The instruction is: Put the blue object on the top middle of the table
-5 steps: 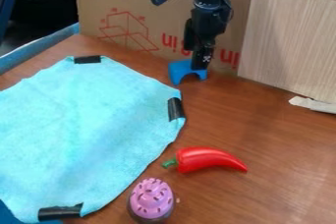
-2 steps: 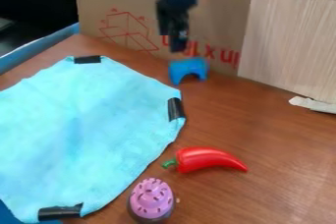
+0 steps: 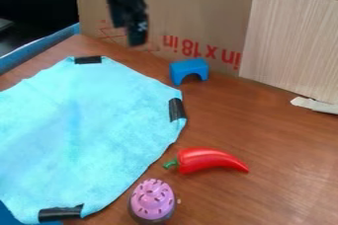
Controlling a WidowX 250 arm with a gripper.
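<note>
Find the arch [image 3: 190, 71] upright on the desk [image 3: 264, 135], around top middle, with the cardboard [image 3: 198, 7] close behind at twelve o'clock and the pepper [image 3: 212, 161] well apart at six. Spot the pincer [image 3: 132, 35] raised toward ten o'clock, apart from the arch, with nothing visible in hold; cannot tell how wide open. Judging by looks, expect light, stiff and hard to damage, a bit slippery on smooth faces. Seems well enough placed to leave alone. If regripping, come straight down and take both outer sides, at three and nine o'clock, high near the solid top, avoiding the cramped cardboard side.
</note>
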